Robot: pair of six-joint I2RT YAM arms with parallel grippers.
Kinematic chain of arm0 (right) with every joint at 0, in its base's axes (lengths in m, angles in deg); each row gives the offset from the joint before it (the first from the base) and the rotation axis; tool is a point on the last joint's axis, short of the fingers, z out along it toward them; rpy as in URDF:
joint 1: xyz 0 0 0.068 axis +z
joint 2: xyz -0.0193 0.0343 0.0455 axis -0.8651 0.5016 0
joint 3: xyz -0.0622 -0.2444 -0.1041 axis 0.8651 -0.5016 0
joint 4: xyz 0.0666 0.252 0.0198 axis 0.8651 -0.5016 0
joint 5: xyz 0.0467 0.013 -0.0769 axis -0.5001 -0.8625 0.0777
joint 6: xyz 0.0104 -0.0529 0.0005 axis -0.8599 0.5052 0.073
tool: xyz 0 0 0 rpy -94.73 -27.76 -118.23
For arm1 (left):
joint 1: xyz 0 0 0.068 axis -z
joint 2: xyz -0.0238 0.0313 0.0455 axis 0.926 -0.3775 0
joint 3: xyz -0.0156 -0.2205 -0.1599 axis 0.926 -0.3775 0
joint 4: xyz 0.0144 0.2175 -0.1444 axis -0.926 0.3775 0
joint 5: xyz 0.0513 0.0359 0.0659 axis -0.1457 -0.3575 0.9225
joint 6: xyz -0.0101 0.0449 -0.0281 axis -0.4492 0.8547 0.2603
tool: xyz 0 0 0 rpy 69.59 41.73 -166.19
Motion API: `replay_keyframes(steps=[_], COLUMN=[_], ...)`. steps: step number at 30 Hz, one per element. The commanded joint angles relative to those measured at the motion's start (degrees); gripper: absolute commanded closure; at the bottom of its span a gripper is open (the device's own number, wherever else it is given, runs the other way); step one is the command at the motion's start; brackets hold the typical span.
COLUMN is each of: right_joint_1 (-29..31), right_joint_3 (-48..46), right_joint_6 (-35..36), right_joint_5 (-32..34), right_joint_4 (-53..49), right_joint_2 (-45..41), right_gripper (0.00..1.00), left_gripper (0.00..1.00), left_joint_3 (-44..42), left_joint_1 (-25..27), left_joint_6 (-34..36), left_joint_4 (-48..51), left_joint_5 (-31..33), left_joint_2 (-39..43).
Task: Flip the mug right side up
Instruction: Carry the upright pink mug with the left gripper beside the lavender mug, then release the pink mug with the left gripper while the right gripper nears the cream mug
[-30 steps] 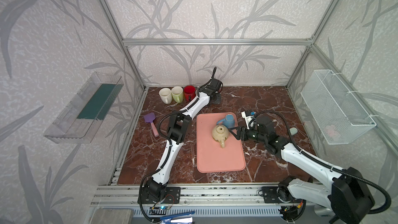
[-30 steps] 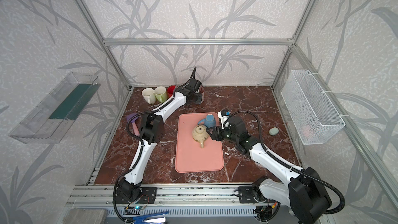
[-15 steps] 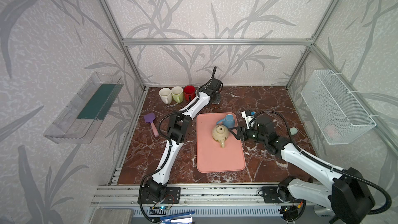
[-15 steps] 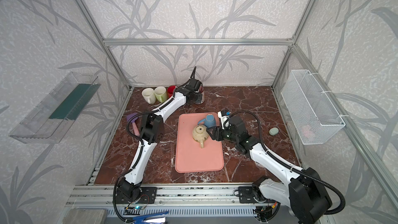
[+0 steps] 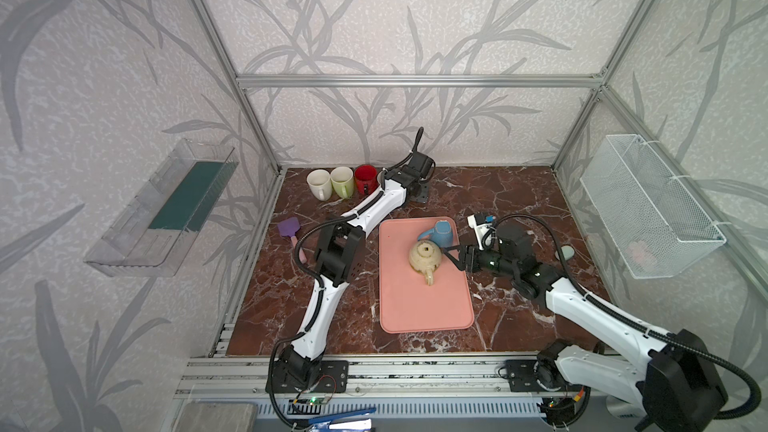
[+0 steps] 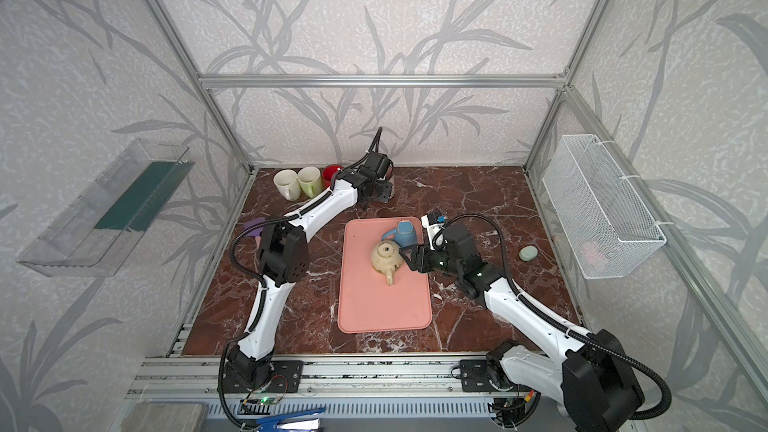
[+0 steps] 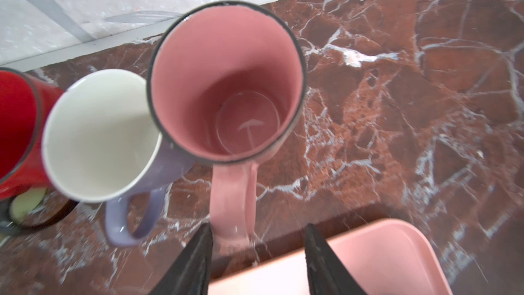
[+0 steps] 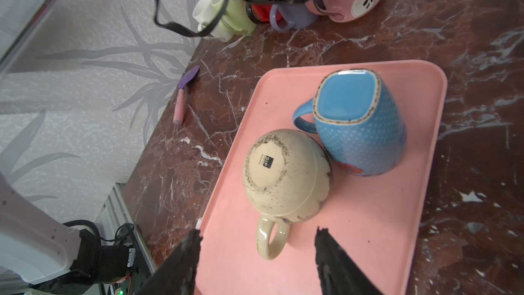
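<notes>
1. The desk (image 5: pixel 511 201) is brown stone. A pink tray (image 5: pixel 424 309) lies in the middle of it.
2. The right arm (image 5: pixel 582 305) reaches in from the near right corner to the right edge of the tray. The left arm (image 5: pixel 374 201) stretches out to the far edge of the desk.
3. The cream mug (image 8: pixel 283 177) stands bottom up on the far half of the tray, so it runs straight up and down. Its handle (image 8: pixel 270 239) points to the near edge of the desk. A blue mug (image 8: pixel 360 137), bottom up too, sits right beside it on the far side.
4. The pink mug (image 7: pixel 226 80) stands mouth up by the far edge of the desk.
5. The right fingers (image 8: pixel 258 231) are wide apart and hold nothing. They point at the cream mug from just beside it, on the side of the tray's right edge. This arm is much nearer, so I think it should grab and flip that mug.
6. The left fingers (image 7: pixel 258 227) are apart too. The pink mug's handle sits between them with a gap on one side, so they do not squeeze it.
</notes>
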Motion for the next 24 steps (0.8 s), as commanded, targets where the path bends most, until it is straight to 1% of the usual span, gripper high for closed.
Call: replay_keyframes(steps=[1, 3, 5, 7, 10, 18, 21, 24], right_joint_1=[1.3, 1.8, 3.0, 5.2, 8.2, 16.7, 18.5, 19.4], right_joint_3=[4.4, 5.4, 7.2, 9.4, 11.6, 15.9, 17.2, 18.0], right_joint_6=[3.2, 2.6, 2.7, 4.1, 5.6, 7.5, 7.3, 6.3], right_joint_5=[4.4, 6.1, 8.1, 11.8, 15.7, 26.0, 27.6, 28.0], right_joint_4=[-6.9, -8.6, -11.4, -15.7, -20.2, -29.4, -31.2, -31.8], right_joint_2=[-0.3, 0.3, 1.2, 2.4, 3.5, 7.5, 10.3, 12.7], right_gripper=[0.36, 0.36, 0.37, 0.37, 0.37, 0.37, 0.39, 0.43], left_gripper=[0.47, 0.45, 0.41, 0.3, 0.24, 0.16, 0.16, 0.16], left_joint_3=[-4.1, -7.5, -10.8, -14.7, -20.9, -37.9, -43.0, -47.9], left_joint_1=[0.9, 1.4, 1.8, 2.2, 2.5, 2.6, 2.9, 3.6], left_joint_6=[0.0, -0.1, -0.5, -1.3, -2.6, -6.2, -7.1, -9.2], left_joint_4=[-1.8, -2.9, -3.6, -4.6, -6.6, -11.3, -12.1, -13.8], left_joint_5=[1.7, 2.2, 3.0, 3.2, 3.6, 3.5, 4.0, 3.9], left_joint_2=[7.3, 10.8, 14.4, 18.4, 24.3, 40.5, 45.6, 50.3])
